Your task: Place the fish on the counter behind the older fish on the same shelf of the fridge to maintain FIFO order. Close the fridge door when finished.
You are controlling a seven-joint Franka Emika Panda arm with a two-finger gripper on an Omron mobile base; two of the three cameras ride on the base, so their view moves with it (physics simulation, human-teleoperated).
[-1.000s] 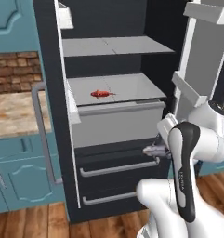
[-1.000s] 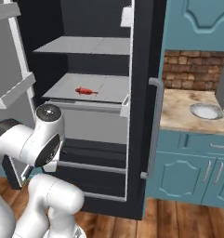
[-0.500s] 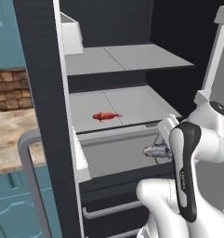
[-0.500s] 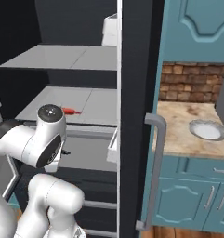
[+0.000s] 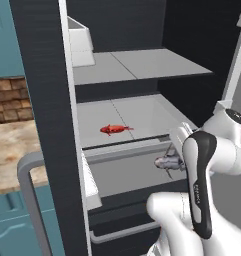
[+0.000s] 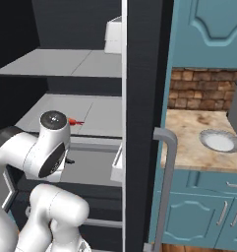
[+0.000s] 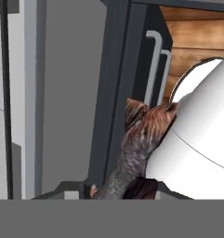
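Gripper (image 5: 168, 162) was clamped on grey fish (image 5: 165, 161), held just in front of drawer below shelf, outside open fridge (image 5: 192, 30); fish seen close in hand view (image 7: 132, 158). Older fish (image 5: 113, 129) lay on shelf, mid-left. Counter (image 6: 198, 133) stood beside fridge door (image 6: 142, 123)

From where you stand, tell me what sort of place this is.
A home kitchen, rendered rather than real. An open black fridge holds a red fish on its shelf, and beside it a stone counter sits on teal cabinets against brick.
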